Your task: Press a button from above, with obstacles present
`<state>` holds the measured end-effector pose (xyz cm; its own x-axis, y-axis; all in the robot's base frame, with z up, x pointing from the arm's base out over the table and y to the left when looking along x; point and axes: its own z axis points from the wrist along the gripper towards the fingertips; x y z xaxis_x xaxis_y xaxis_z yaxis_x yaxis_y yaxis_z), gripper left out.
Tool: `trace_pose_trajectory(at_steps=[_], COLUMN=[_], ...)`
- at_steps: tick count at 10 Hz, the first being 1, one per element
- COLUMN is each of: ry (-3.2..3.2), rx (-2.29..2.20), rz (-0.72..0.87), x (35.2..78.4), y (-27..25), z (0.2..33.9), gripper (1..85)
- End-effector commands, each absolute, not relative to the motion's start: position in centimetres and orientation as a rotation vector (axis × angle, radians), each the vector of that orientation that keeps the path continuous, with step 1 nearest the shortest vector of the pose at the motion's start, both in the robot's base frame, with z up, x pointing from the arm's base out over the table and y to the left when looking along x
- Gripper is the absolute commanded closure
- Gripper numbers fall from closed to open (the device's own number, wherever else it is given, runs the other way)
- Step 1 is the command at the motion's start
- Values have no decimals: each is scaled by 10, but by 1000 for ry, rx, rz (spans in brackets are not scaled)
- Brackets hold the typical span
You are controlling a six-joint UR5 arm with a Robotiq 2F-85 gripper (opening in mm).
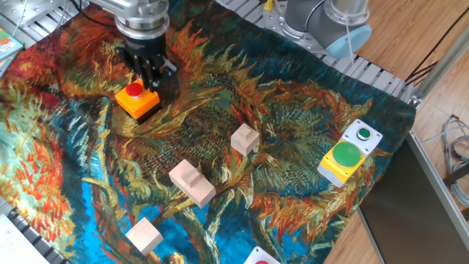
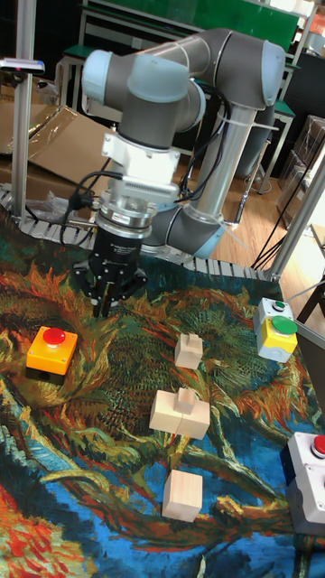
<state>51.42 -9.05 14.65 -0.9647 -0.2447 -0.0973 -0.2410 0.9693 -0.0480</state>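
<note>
A table is covered by a cloth printed with sunflowers. The button on its orange box is seen near the cloth's far left corner. The gripper is held just above and slightly behind the button, clear of it; whether its fingers are parted or closed cannot be told. The three wooden blocks are set well apart from the button, toward the near edge.
</note>
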Motion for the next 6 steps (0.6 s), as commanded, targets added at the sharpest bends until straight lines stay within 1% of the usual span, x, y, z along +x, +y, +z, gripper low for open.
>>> trace_pose_trajectory(at_steps=[1,4,5,6], ry=[3014,3036,3040,3038], rx=[-342,-304,-343,-358], rz=[13,-29,-48,-68], x=[507,503,502,501], y=[-91,-100,-112,-127], z=[144,144,142,139], gripper=[627,650,653,693])
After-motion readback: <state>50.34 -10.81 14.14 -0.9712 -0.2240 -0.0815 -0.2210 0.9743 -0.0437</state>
